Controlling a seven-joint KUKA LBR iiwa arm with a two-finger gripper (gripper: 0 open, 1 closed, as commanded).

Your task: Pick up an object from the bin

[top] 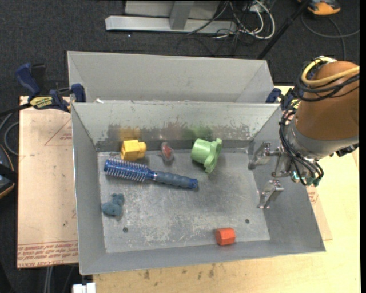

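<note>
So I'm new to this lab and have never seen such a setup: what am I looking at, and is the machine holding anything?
One camera looks down into a grey metal bin. The orange-covered bulk at the right is a robot arm. Its end effector, two metal fingers, hangs open over the bin's right side with nothing between them. On the floor lie a blue hairbrush, a yellow block, a green cup-like piece, a small red thing, a blue-grey lump and, near the front, an orange block.

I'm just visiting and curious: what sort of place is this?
Probably a robotics lab: a robot arm hangs over a metal bin of odd items like a hairbrush, with cables on the floor.
</note>
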